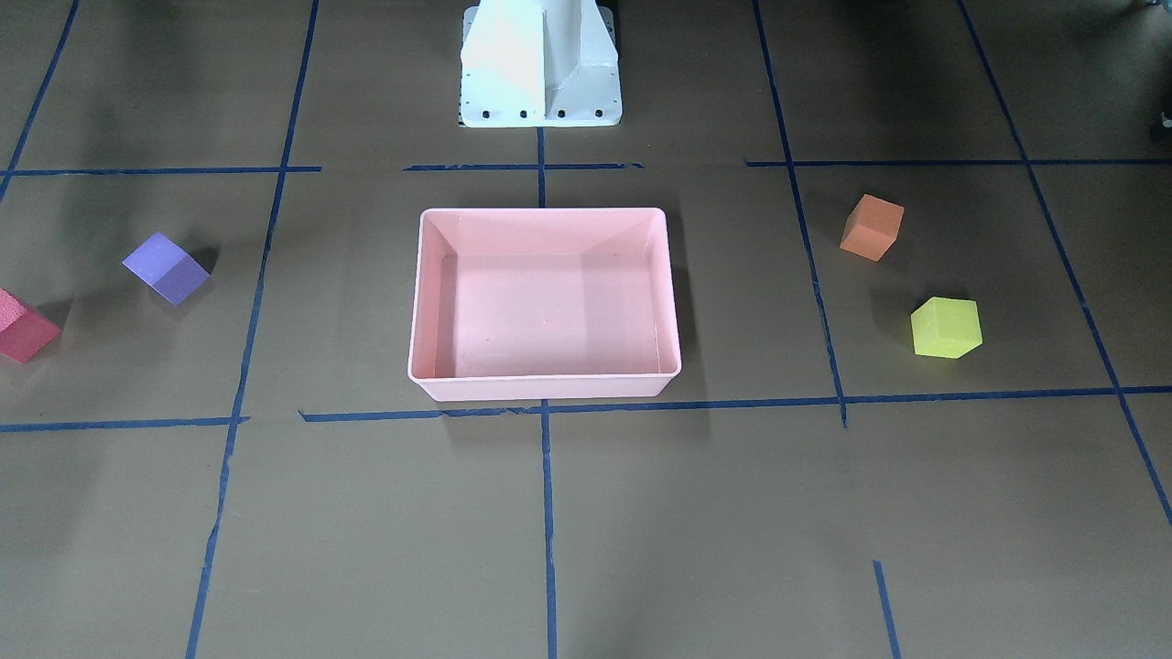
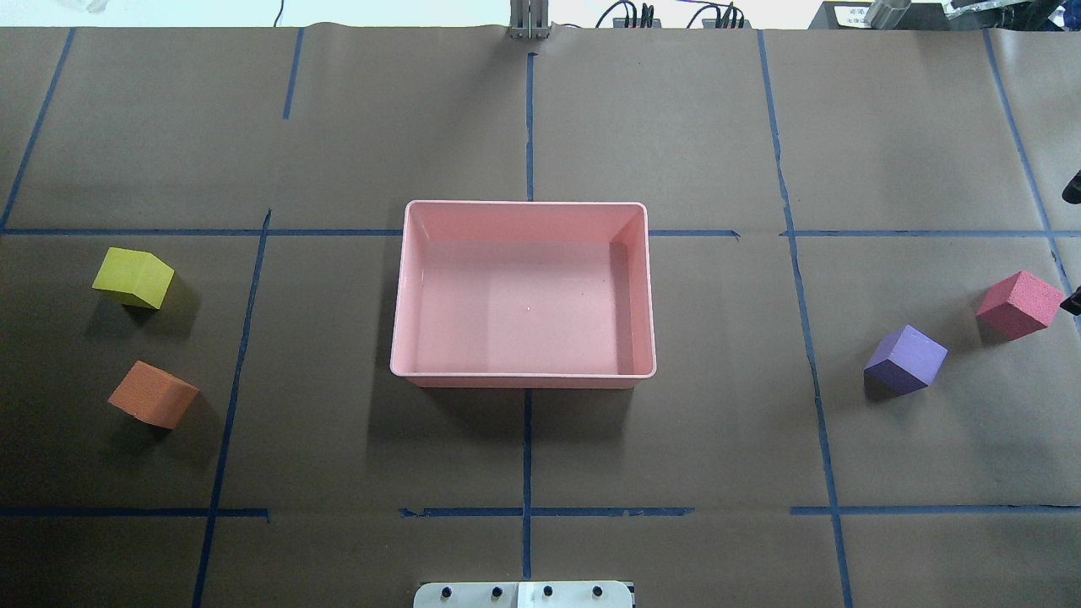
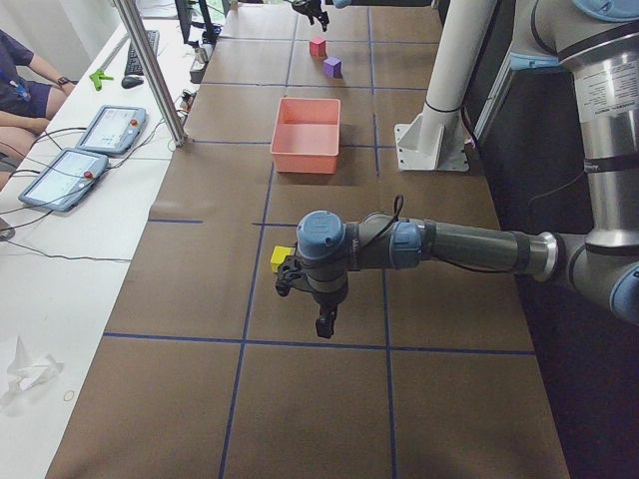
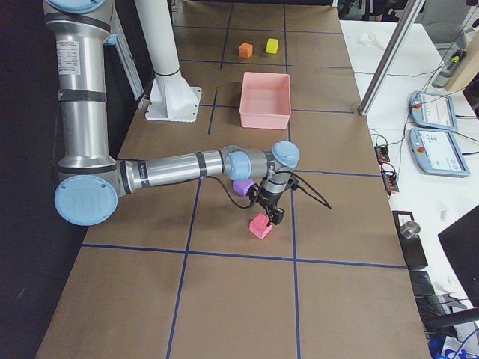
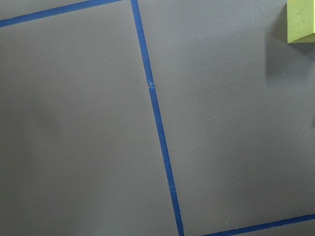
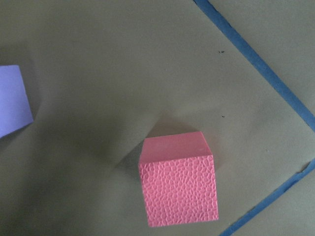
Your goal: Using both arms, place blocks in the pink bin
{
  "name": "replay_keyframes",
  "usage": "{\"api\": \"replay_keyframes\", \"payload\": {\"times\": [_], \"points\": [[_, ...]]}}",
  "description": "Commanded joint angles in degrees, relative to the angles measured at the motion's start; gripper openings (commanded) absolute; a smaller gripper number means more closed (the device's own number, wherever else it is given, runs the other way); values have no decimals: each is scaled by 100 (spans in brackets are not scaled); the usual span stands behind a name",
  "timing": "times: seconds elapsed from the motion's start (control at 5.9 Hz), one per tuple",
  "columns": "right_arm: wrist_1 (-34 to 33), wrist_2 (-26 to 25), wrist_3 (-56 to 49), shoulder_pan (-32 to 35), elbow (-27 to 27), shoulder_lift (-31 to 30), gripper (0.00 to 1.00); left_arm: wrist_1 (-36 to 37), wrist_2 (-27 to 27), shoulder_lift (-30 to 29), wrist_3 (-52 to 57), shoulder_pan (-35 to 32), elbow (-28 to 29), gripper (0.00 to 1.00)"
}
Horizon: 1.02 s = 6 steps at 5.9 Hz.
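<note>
The pink bin (image 2: 524, 377) sits empty at the table's middle. The yellow block (image 2: 133, 278) and the orange block (image 2: 153, 393) lie on the left side. The purple block (image 2: 905, 360) and the red block (image 2: 1018, 305) lie on the right side. My left gripper (image 3: 324, 324) hangs above the table just outside the yellow block (image 3: 282, 258). My right gripper (image 4: 275, 217) hangs directly over the red block (image 4: 260, 226), with the purple block (image 4: 242, 187) beside it. Both grippers are open. The right wrist view shows the red block (image 6: 178, 179) below.
The white base pedestal (image 1: 540, 64) stands behind the bin. Blue tape lines (image 2: 527, 456) cross the brown table cover. Tablets (image 3: 110, 130) and cables lie on the side table, where a person (image 3: 20, 80) sits.
</note>
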Motion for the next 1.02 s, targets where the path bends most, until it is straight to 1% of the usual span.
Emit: {"api": "replay_keyframes", "payload": {"times": [0.0, 0.34, 0.51, 0.68, 0.85], "points": [[750, -23, 230, -194, -625, 97, 100, 0, 2, 0, -7, 0, 0, 100], [754, -49, 241, -396, -681, 159, 100, 0, -6, 0, 2, 0, -9, 100], [780, -119, 232, -484, -873, 159, 100, 0, -6, 0, -7, 9, -9, 100], [781, -189, 232, -546, -927, 159, 100, 0, -6, 0, -7, 0, -9, 100], [781, -190, 232, -582, -962, 168, 74, 0, -6, 9, 2, 0, -9, 100]]}}
